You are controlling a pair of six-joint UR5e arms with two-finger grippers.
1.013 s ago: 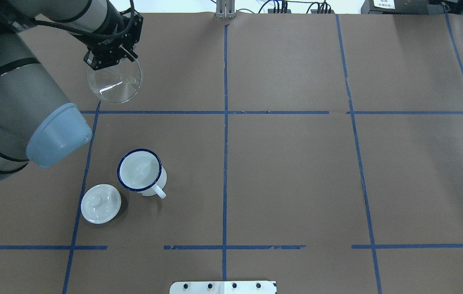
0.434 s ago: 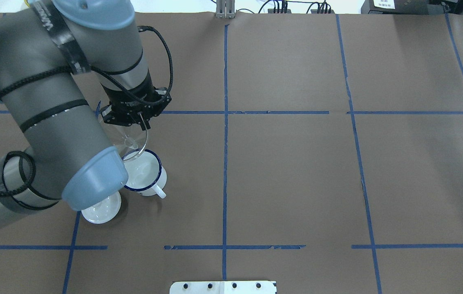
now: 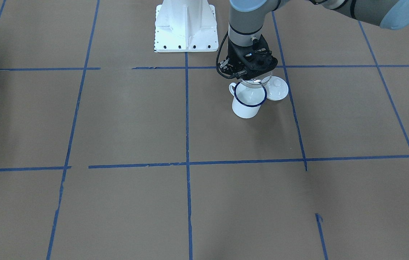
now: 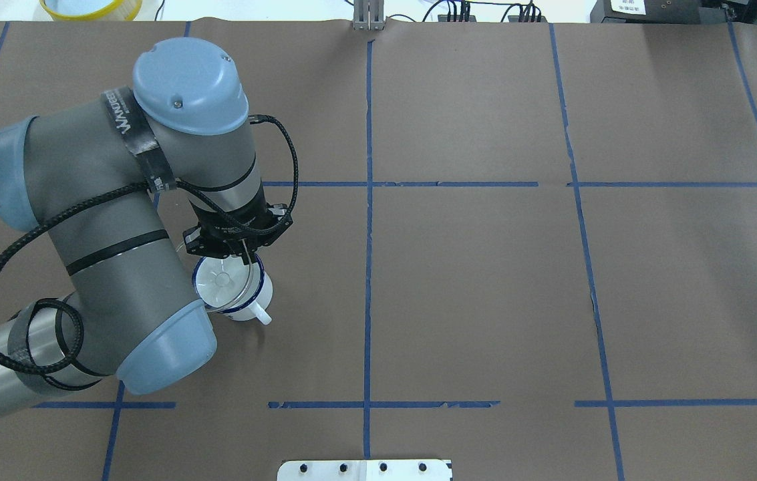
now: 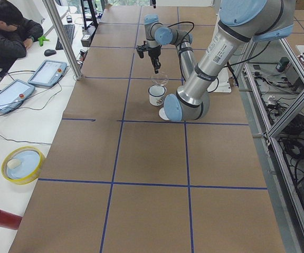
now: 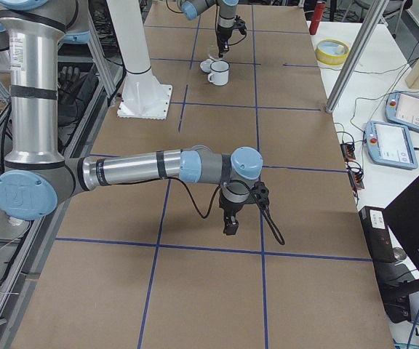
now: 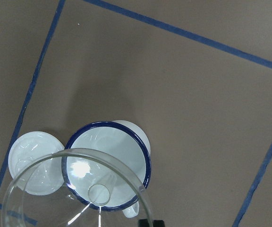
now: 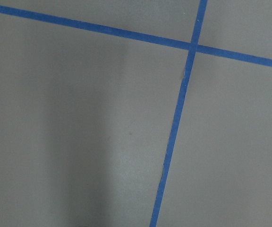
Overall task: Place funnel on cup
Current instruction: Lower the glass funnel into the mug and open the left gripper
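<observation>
On a brown bench (image 4: 485, 300) taped in blue squares, the left arm (image 4: 104, 227) hung over the white, blue-rimmed cup (image 3: 246, 106), left jaws clamped on the clear funnel (image 7: 79, 198) held over the cup's mouth, a white lid (image 3: 278, 90) just beside; whether the right jaws were clenched could not be told.

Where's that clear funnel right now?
In the overhead view's left half, the funnel hangs from the left gripper just over the cup, beside the white lid.
</observation>
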